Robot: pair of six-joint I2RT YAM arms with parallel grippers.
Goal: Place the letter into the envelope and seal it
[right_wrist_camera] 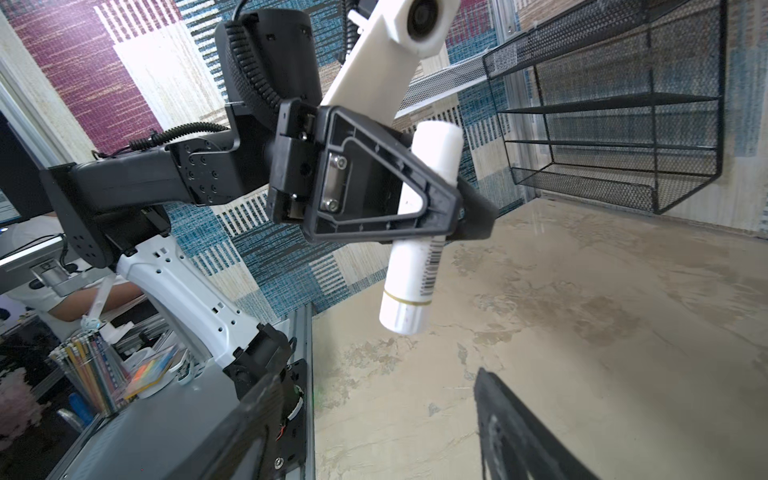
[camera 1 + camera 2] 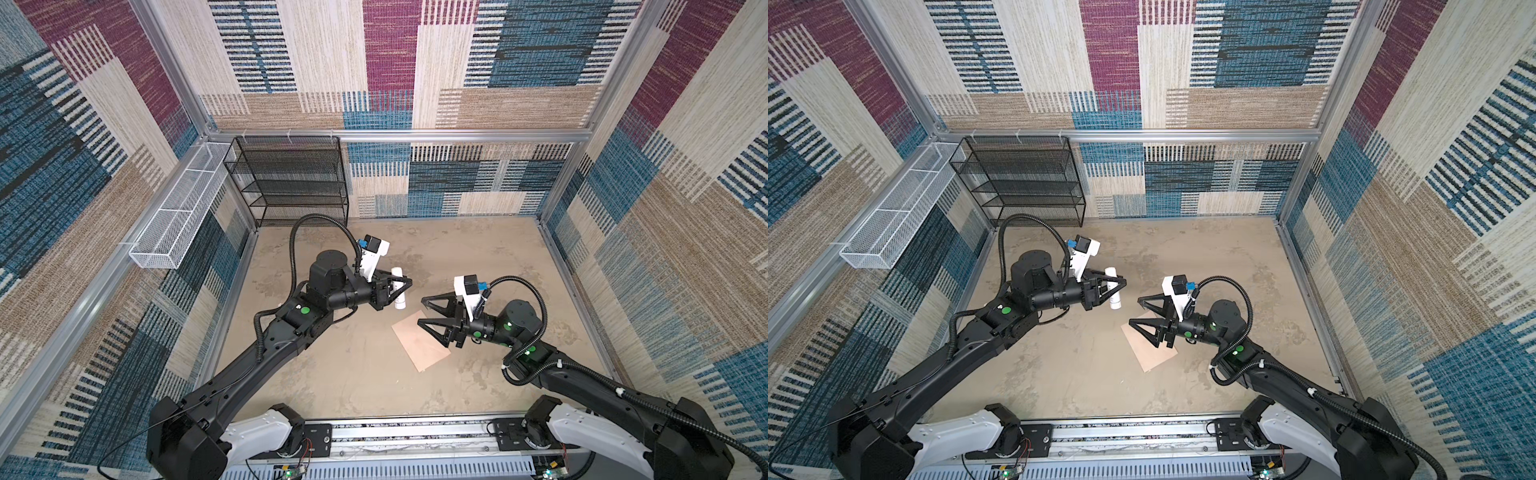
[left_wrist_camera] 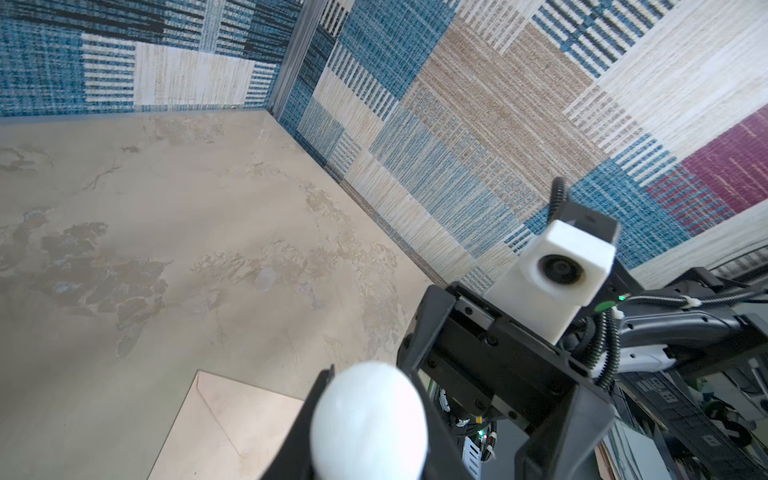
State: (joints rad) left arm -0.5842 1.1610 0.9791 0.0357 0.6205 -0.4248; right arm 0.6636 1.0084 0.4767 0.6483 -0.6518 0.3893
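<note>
The pale peach-pink envelope (image 2: 419,349) (image 2: 1152,353) lies flat on the beige table, right of the middle; one corner shows in the left wrist view (image 3: 232,428). The letter is out of view. My left gripper (image 2: 405,286) (image 2: 1121,284) hovers just beyond the far left corner of the envelope, shut on a white cylindrical tube (image 1: 419,266) (image 3: 370,424) that stands crosswise in its jaws. My right gripper (image 2: 421,311) (image 2: 1135,311) is open above the envelope's far edge, with nothing between its fingers (image 1: 511,424). It hides part of the envelope, so how the flap lies is unclear.
A black mesh shelf (image 2: 291,183) stands at the back left against the wall. A white wire basket (image 2: 174,216) hangs on the left wall. Patterned walls close in three sides, and a metal rail (image 2: 415,432) with the arm bases runs along the front.
</note>
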